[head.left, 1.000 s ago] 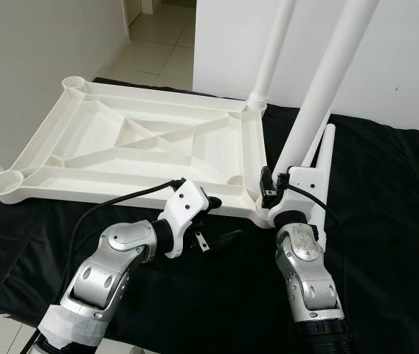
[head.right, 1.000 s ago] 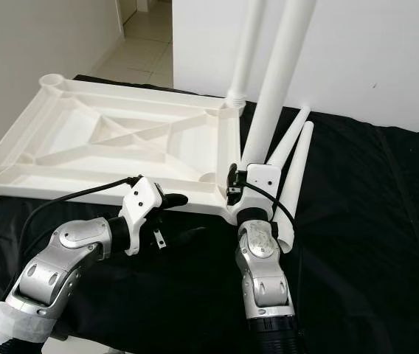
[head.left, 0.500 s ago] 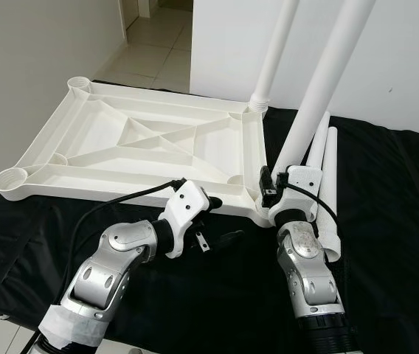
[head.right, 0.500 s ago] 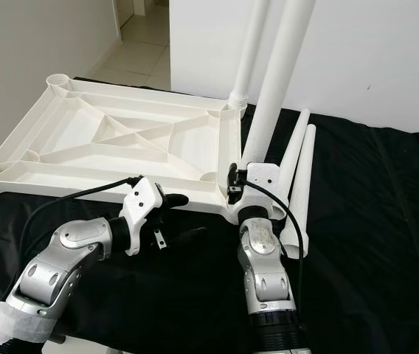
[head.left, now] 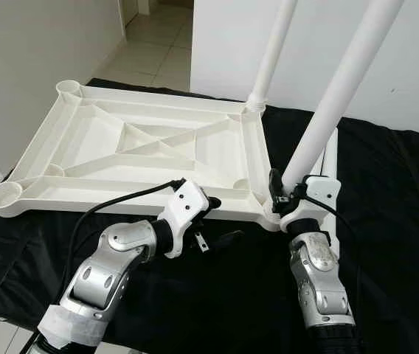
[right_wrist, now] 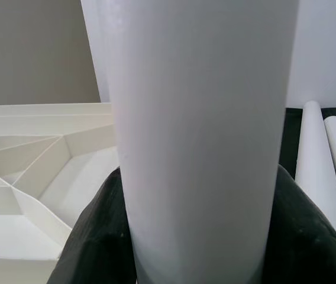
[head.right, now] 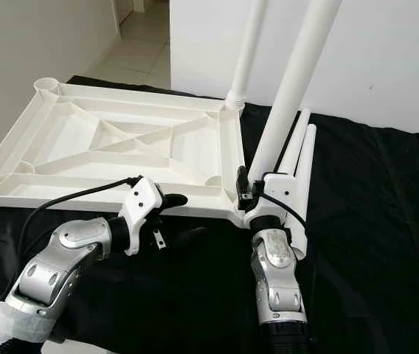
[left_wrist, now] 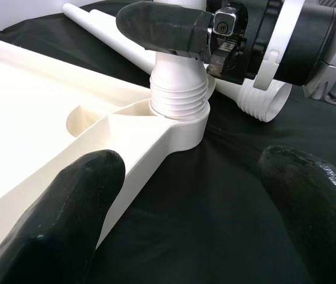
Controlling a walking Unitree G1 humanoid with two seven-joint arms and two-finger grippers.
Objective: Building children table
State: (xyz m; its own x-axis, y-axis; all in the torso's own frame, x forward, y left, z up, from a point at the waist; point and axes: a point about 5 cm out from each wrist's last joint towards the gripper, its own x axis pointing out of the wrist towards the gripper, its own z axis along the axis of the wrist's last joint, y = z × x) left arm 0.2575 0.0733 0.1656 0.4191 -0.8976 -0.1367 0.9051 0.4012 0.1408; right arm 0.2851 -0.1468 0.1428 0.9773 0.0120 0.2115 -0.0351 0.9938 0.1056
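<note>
The right gripper (head.left: 289,198) stays clamped on the near leg (head.left: 342,92), seated in the upturned tabletop's (head.left: 132,151) 5 o'clock corner. The leg has swung a little further right, so threading seems underway. The left gripper (head.left: 213,221) hovers, fingers apart, at 6 o'clock.

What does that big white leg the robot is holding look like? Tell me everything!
The leg is a long, smooth white tube that looks like plastic. It leans a little and rises past the top of the head views. Its ribbed, threaded bottom end sits in the round corner socket of the upside-down tabletop, at the near right corner. The right gripper has its black jaws clamped round it just above the socket. Another leg stands in the far corner, and two more legs lie on the black cloth beside it.
</note>
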